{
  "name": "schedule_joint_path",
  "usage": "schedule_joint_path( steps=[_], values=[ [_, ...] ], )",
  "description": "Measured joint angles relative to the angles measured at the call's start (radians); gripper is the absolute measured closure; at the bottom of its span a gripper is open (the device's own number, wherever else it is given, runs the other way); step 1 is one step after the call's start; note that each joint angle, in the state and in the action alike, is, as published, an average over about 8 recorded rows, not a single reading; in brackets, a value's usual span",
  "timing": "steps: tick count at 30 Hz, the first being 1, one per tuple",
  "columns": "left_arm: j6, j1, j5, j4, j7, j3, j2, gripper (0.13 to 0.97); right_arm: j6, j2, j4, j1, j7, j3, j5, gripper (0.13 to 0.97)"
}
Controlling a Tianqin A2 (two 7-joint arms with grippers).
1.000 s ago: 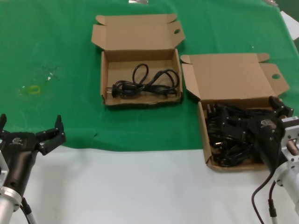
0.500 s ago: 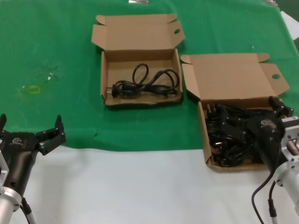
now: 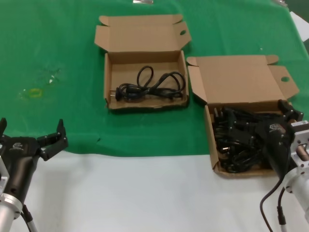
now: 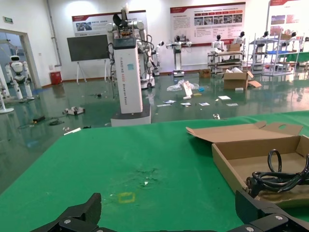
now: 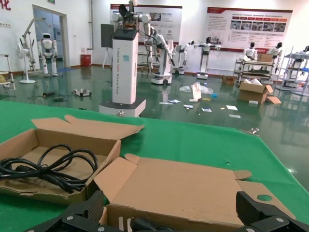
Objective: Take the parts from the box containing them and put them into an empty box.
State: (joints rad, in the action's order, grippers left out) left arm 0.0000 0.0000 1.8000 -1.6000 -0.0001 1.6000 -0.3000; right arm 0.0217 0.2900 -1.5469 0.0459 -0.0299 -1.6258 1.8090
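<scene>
A shallow brown cardboard box (image 3: 211, 137) at the right holds a tangled pile of black power cords (image 3: 236, 140), its lid (image 3: 236, 79) folded back. My right gripper (image 3: 258, 120) hangs open just over that pile, its fingers spread wide across the box (image 5: 183, 188); nothing sits between them. A second box (image 3: 107, 82), alike, lies at centre back with one coiled cord (image 3: 149, 84) inside, also visible from the right wrist as a cord (image 5: 53, 166). My left gripper (image 3: 31, 128) waits open at the near left, over the cloth's edge, holding nothing.
Green cloth (image 3: 58, 48) covers the far part of the table; the near strip is bare white (image 3: 145, 193). A small yellow mark (image 3: 35, 93) sits on the cloth at the left. Between the two boxes runs a narrow gap.
</scene>
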Motion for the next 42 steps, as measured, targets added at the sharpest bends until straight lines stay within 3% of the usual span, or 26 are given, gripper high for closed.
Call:
schedule_joint_path(
  steps=[42],
  values=[
    [0.000,0.000,0.000,0.000,0.000,0.000,0.000,0.132,0.000,0.000,0.000,0.000,0.000,0.000,0.000,0.129]
  ],
)
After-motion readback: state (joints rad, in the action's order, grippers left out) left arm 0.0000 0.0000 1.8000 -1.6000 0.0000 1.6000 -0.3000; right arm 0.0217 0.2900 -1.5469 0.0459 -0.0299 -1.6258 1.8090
